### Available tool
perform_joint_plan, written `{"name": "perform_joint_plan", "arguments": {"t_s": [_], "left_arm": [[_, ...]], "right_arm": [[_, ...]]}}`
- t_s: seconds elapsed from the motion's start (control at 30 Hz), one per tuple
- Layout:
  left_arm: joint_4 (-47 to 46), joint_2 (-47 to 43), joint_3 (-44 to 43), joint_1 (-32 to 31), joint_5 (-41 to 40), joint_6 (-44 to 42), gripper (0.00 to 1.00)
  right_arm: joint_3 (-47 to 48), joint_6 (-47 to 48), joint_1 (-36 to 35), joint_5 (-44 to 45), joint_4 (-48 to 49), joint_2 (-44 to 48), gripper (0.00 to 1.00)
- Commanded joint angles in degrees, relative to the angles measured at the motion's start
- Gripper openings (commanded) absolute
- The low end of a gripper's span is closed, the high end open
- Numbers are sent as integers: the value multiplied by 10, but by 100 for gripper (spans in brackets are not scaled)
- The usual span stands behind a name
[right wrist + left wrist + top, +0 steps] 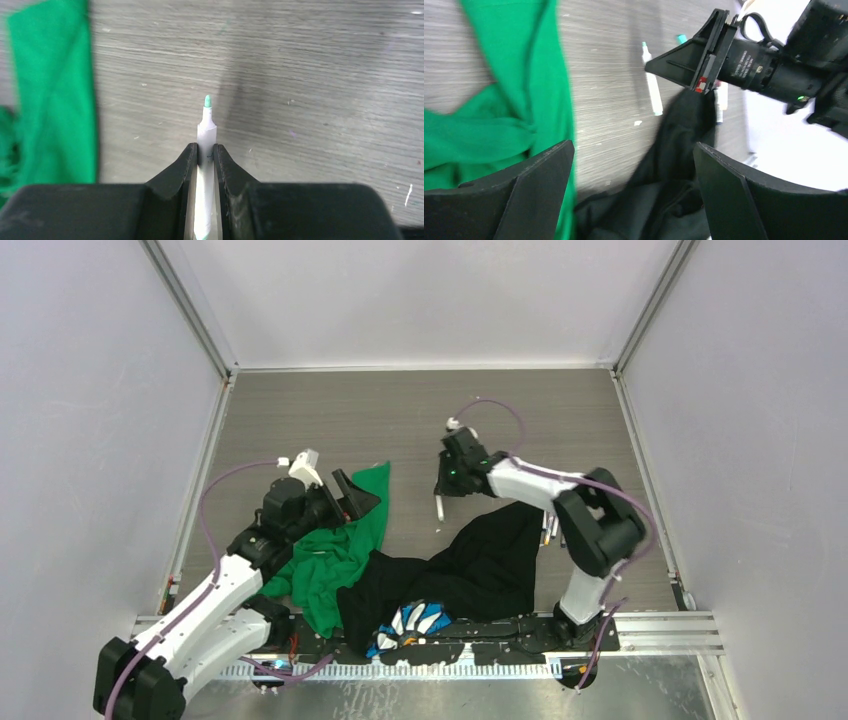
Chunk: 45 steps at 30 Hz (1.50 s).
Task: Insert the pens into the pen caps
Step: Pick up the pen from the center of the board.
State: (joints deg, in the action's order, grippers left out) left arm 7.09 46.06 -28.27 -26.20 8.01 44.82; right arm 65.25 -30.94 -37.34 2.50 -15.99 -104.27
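Note:
My right gripper (205, 148) is shut on a white pen (207, 131) whose teal tip points away from the wrist, low over the wooden table. From above, that pen (437, 506) sticks out below the right gripper (442, 488) near the table's middle. The left wrist view shows the same pen (653, 92) at the tip of the right gripper (650, 64), with a small teal pen cap (681, 38) lying on the table beyond it. My left gripper (633, 145) is open and holds nothing. It hovers over the edge of a green cloth (340, 545), left of the right gripper.
A black cloth (485, 560) lies crumpled between the arms, with a blue, white and black patterned piece (412, 621) at its near edge. More white pens (548, 528) lie by the right arm's elbow. Grey walls (90, 390) enclose the table on three sides.

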Motion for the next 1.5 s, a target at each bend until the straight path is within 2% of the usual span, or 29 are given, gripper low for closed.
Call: {"name": "perform_joint_plan", "arguments": {"t_s": [0.0,0.17,0.23,0.37,0.5,0.57,0.63,0.8,0.97,1.3,1.47], "left_arm": [[-206,4,5,-9,87,82,92],[-272,38,-1,-33,120,97,88],[-284,58,-16,-46,134,95,88],[-304,88,-37,-67,149,97,80],[-309,102,-52,-77,148,97,70],[-310,102,-52,-77,137,100,61],[-312,98,-51,-77,127,106,56],[-319,97,-59,-78,112,111,52],[-333,100,-66,-78,102,116,44],[-321,94,-68,-77,103,120,3],[-273,81,-77,-77,113,93,0]], "right_arm": [[-105,-93,33,-177,241,141,1],[-206,-219,39,-257,473,211,1],[-238,-271,39,-272,572,220,1],[-270,-345,36,-286,735,216,1],[-274,-385,30,-299,827,201,1],[-274,-397,26,-301,857,196,1],[-272,-401,20,-303,866,195,1],[-268,-372,1,-299,843,208,1],[-268,-358,-14,-294,829,218,1],[-288,-315,-29,-258,786,257,1],[-287,-243,-28,-227,678,305,1]]}}
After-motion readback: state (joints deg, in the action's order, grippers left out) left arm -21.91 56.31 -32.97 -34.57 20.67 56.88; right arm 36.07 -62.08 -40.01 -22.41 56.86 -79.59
